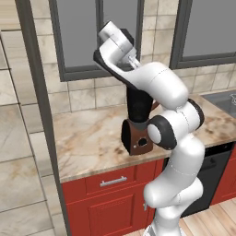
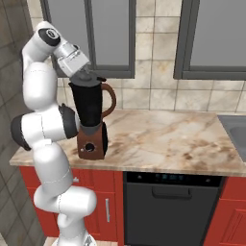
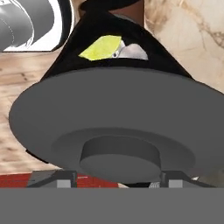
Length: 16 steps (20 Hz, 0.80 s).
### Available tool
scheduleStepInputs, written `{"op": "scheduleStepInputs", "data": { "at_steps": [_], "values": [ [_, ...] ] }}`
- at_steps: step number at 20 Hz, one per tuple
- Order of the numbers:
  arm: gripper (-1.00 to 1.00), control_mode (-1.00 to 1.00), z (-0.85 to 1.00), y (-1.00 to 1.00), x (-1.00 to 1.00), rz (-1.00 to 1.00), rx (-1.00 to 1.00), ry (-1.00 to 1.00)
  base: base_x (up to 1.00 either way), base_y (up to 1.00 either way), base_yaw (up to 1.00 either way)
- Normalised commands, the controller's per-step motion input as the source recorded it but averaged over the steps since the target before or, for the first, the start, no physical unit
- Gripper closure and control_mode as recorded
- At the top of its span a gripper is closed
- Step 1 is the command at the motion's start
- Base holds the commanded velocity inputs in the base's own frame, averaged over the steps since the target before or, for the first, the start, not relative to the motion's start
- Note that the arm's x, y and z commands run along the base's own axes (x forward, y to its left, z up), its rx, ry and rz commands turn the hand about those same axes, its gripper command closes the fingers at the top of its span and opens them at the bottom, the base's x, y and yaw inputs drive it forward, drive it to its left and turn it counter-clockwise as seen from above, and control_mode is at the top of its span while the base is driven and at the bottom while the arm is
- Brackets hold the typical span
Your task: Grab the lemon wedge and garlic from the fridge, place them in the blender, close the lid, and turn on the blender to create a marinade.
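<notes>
Closest to the hand camera is the lid [image 3: 118,127], a flat round dark grey disc with a raised knob in its middle. The gripper [image 3: 117,178] has its two small fingers standing wide, one on each side of that knob, so it looks like it is holding the lid by the knob, though the spot where the fingers touch is hard to see. The lid lies flat and covers the jar's mouth. Past its far edge you can see the dark jar of the blender [image 3: 109,39]. At the bottom of the jar lies the lemon wedge [image 3: 101,48], bright yellow, and just beside it, touching it, is the garlic [image 3: 132,51], pale and greyish in the shade. In the right base view the blender [image 2: 91,122] stands on the marble counter [image 2: 163,139], near its front edge, with its brown handle on the right side and its reddish-brown base with a round dial facing front. The white arm bends over it and the hand sits right on top of the jar. In the left base view the blender [image 1: 137,124] is partly hidden behind the arm. Farther back are the tiled wall and the dark-framed windows [image 2: 113,33].
</notes>
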Motion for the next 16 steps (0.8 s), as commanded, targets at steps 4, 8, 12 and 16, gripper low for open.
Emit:
{"op": "scheduleStepInputs", "data": {
  "at_steps": [4,8,12,16],
  "values": [
    [1.00,-1.00,-0.01,0.26,-0.04,0.07,-0.21,0.00,0.00,0.00,0.00],
    [1.00,-1.00,0.00,-0.09,0.00,0.01,-0.10,-0.01,0.00,0.00,0.00],
    [1.00,-1.00,0.00,-0.22,0.00,0.01,-0.05,-0.01,0.00,0.00,0.00],
    [1.00,-1.00,-0.07,-0.12,0.00,0.00,-0.03,0.00,0.00,0.00,0.00]
  ]
}}
